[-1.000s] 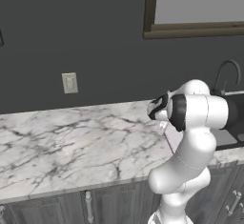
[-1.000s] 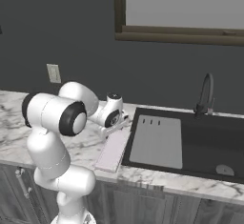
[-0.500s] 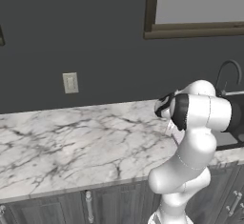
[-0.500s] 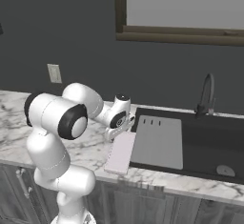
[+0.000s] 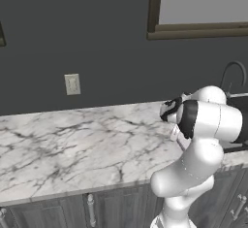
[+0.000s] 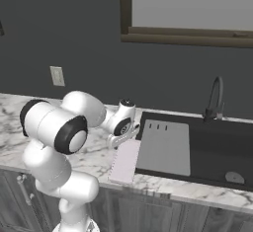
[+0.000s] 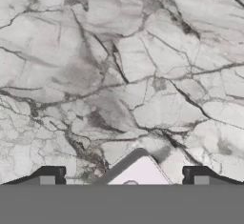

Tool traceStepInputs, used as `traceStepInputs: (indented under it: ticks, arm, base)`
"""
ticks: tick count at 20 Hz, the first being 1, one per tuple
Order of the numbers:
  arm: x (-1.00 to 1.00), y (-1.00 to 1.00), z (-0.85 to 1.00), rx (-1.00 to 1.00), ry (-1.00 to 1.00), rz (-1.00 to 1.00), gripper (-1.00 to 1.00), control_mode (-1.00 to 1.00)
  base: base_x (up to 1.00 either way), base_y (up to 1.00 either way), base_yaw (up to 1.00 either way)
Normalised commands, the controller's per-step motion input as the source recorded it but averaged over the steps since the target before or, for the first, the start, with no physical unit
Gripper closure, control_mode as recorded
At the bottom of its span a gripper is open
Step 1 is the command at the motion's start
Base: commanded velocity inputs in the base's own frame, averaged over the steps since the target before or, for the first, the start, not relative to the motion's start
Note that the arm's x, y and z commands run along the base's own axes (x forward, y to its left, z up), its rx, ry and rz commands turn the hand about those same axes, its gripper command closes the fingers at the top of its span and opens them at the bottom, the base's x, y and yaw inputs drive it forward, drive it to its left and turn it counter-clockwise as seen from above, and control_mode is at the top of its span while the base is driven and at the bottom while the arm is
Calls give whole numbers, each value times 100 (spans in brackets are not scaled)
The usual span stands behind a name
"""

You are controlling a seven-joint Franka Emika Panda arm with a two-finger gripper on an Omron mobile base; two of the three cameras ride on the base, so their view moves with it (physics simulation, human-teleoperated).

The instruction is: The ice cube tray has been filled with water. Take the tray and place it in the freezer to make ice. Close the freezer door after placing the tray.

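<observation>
The ice cube tray [image 6: 125, 161] is a pale pinkish-white strip held over the marble counter, along the left side of the sink. My gripper [image 6: 120, 139] holds the tray's far end, pointing down. In the hand view one rounded corner of the tray [image 7: 138, 171] rises between the two dark fingertips [image 7: 51, 174]. The gripper [image 7: 125, 178] is closed on the tray. The freezer and the freezer door are out of view.
A grey sink mat [image 6: 165, 147] lies right of the tray, in the black sink [image 6: 222, 147] with a dark faucet [image 6: 215, 100]. The marble counter [image 5: 72, 144] runs left, under a wall outlet [image 5: 72, 84]. Dark cabinets stand under the counter's front edge.
The hand has shifted a little toward the sink. The tray has moved with it.
</observation>
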Motion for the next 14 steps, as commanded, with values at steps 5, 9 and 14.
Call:
traceStepInputs:
  ticks: [5, 9, 14]
  arm:
    - [-90, -11, -30, 0, 1, 0, -100, -100]
    - [-56, -26, -11, 0, 3, 0, -100, -100]
    - [3, -26, 4, 0, 0, 0, -100, -100]
  base:
    - [0, 0, 0]
    - [0, 0, 0]
    - [0, 0, 0]
